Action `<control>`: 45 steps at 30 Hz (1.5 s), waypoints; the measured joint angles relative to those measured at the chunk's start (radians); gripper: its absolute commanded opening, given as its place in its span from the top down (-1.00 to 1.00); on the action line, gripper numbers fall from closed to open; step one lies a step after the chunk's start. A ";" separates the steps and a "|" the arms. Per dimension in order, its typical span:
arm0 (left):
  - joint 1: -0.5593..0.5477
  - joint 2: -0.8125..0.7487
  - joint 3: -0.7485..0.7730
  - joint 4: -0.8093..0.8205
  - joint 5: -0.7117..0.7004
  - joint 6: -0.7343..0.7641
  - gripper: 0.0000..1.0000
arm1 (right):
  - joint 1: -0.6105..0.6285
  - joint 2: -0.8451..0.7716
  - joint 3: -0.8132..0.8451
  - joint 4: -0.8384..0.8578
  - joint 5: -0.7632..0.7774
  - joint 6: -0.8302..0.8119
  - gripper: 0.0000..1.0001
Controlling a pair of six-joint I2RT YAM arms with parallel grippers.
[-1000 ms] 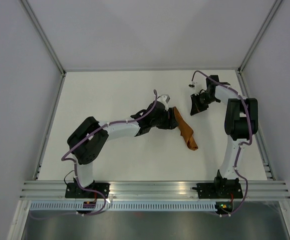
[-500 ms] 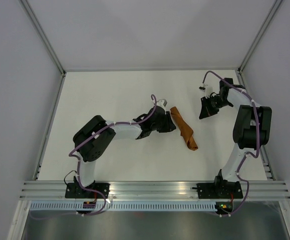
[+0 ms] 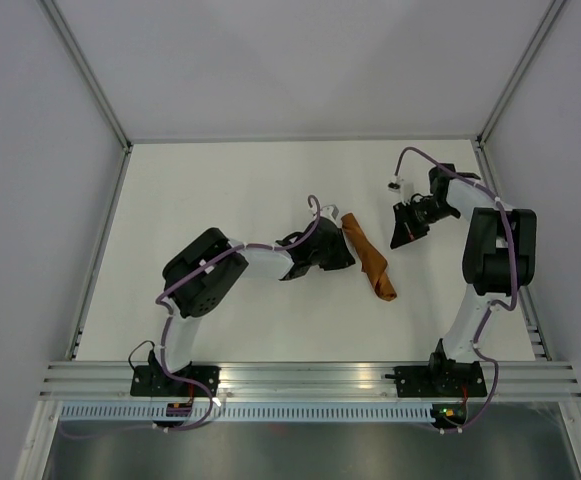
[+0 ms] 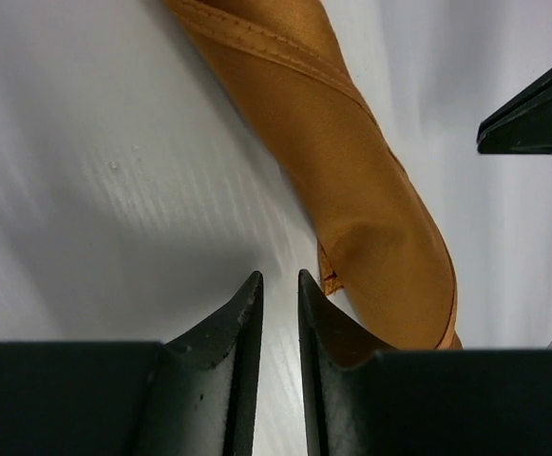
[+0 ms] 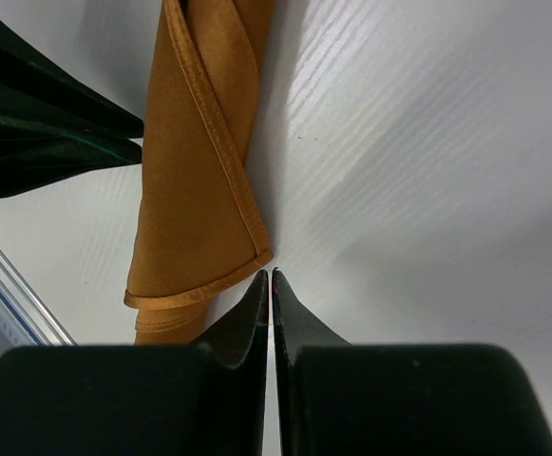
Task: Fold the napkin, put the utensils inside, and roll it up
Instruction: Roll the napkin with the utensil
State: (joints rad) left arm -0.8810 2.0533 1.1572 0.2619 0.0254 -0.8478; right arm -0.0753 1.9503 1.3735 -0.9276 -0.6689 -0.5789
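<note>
One tight orange roll is all I can see of the napkin (image 3: 370,262). It lies on the white surface (image 3: 220,190), slanting from 11 o'clock down to 5 o'clock in the overhead view, between the two arms. No utensils show anywhere. I'd guess they are wrapped inside, which would explain how stiff and straight the roll lies. The left arm (image 3: 260,258) reaches in from 9 o'clock. The left jaws sit just beside the roll's middle, a thin slit apart with nothing in it. The right arm (image 3: 490,250) hangs at 2 o'clock, near the roll but apart from it, and the right jaws are pressed tip to tip, holding nothing. Neither side grips the cloth and the hem lies wrapped around it, so the job looks as good as finished, provided the roll doesn't spring loose.
</note>
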 measured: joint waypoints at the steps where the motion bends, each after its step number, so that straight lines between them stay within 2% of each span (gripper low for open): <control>1: -0.002 0.009 0.011 0.001 0.000 -0.002 0.49 | 0.008 0.000 -0.004 0.000 0.000 -0.002 0.88; 10: -0.016 0.033 0.049 -0.002 0.000 -0.012 0.49 | 0.047 0.003 -0.062 0.000 0.008 -0.010 0.90; 27: -0.017 0.082 0.114 -0.006 0.003 -0.023 0.49 | 0.107 0.108 -0.040 0.004 -0.014 0.036 0.93; 34: -0.013 0.094 0.127 -0.006 0.004 -0.024 0.49 | 0.105 0.159 0.007 -0.046 -0.046 0.055 0.95; 45: -0.011 0.094 0.127 -0.005 0.006 -0.025 0.49 | 0.074 0.146 0.003 -0.007 -0.032 0.105 0.86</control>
State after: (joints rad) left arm -0.8925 2.1471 1.2839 0.2565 0.0315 -0.8726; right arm -0.0013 2.0968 1.3769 -0.9344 -0.7010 -0.4736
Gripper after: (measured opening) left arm 0.254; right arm 0.056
